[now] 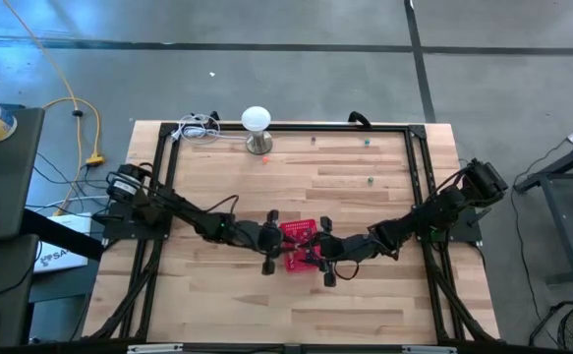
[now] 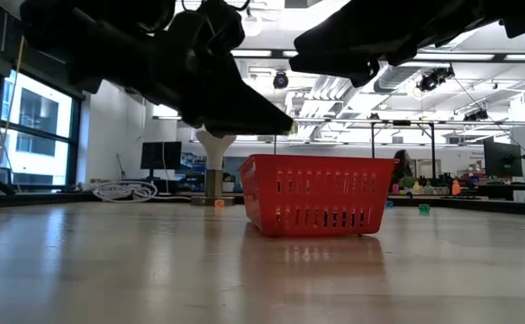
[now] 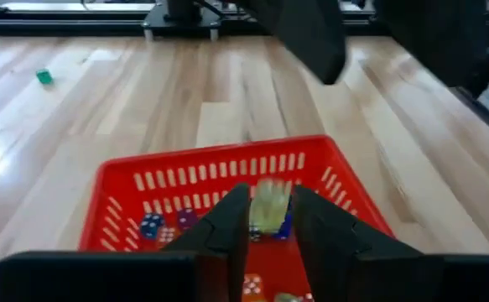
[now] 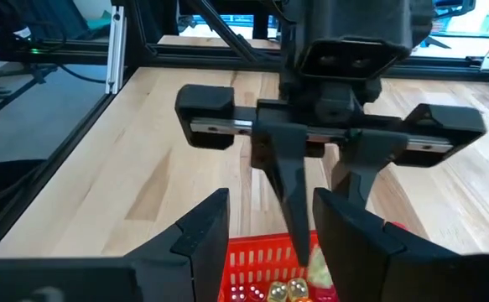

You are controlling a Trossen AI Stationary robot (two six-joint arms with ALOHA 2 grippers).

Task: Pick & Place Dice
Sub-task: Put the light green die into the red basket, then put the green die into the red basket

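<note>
While a pale die [image 3: 269, 206] drops blurred between its parted fingers, the left gripper [image 3: 267, 220] hangs over the red basket [image 1: 299, 232] near the table's [image 1: 365, 305] middle; more dice [image 3: 152, 225] lie inside. Opposite, the right gripper [image 4: 269, 220] hovers, fingers apart.

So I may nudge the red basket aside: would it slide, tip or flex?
The red basket looks like thin slotted plastic, so probably light and slightly flexible. It sits flat on the smooth wooden table, so a low push would likely slide it. The few dice inside add little weight.
</note>
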